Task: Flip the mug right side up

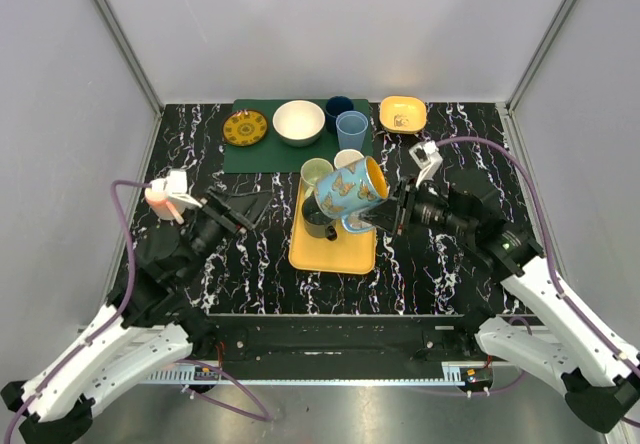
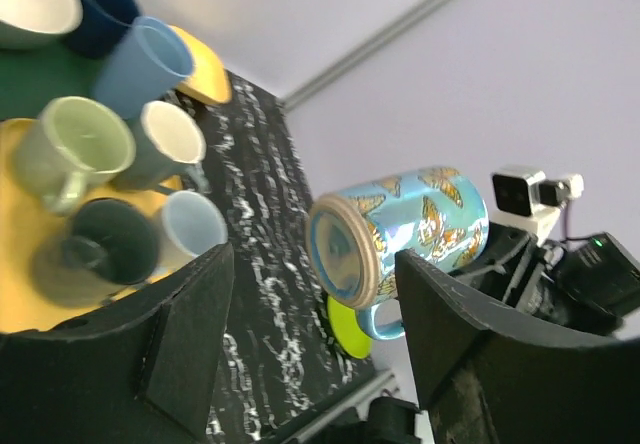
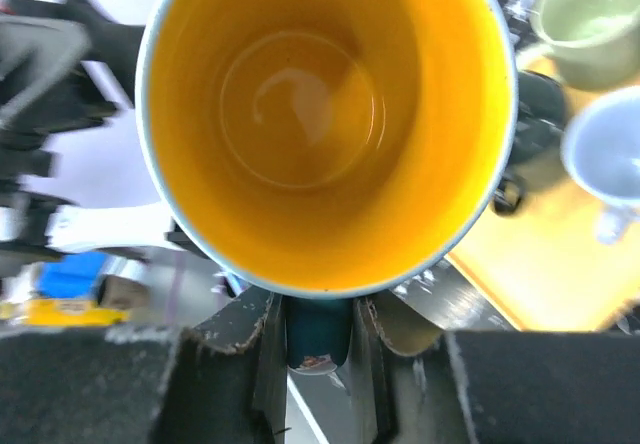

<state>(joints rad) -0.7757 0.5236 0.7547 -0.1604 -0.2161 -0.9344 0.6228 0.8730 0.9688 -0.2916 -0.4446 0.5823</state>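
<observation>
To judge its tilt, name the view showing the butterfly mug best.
Left wrist: the butterfly mug appears side-on, base and wall visible, lying roughly sideways. Top external shows it from above, over the yellow tray. Right wrist shows only its yellow interior.

1. A yellow rectangular plastic tray lies midway on the black marbled surface.
2. A pale green ceramic mug and a dark ceramic mug stand on its left half, the dark one nearer.
3. Behind the tray, a green cloth mat carries a patterned round plate, a white ceramic bowl and a light blue plastic tumbler, left to right.
4. A blue butterfly-printed mug hangs tilted above the tray, gripped by the right claw.
</observation>
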